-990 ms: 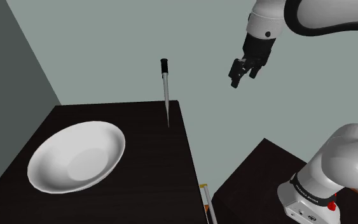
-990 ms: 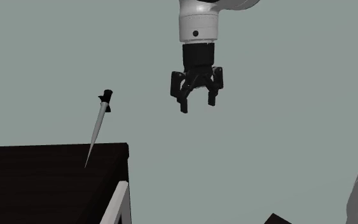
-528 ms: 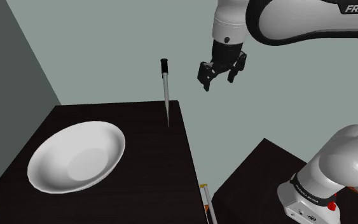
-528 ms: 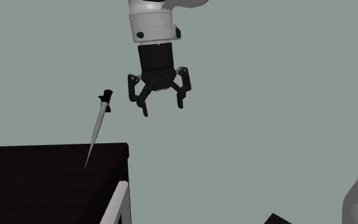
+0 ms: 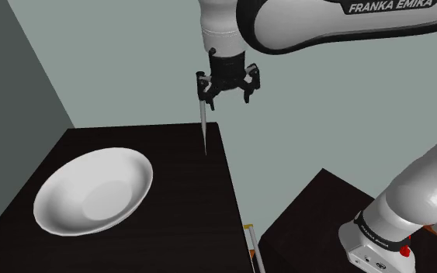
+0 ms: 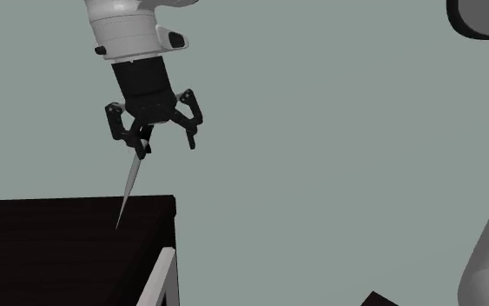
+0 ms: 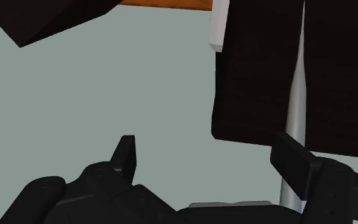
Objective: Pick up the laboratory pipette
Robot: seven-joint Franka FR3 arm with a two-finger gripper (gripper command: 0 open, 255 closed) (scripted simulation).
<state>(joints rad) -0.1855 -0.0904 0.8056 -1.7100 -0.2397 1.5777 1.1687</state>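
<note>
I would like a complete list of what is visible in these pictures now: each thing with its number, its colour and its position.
table: one, very dark, under the bowl and the pipette's tip
bowl: one, white, empty, on the table toward the shoulder view's left
pipette: one, grey shaft, nearly upright, tip down on the table near its far corner
bar: one, pale, between the table's edge and the stand; what it is cannot be told
wall: grey, behind the table
stand: one, dark box, at the shoulder view's lower right
arm: one, white, reaching over the table
gripper: one, black, open, at the pipette's top
</note>
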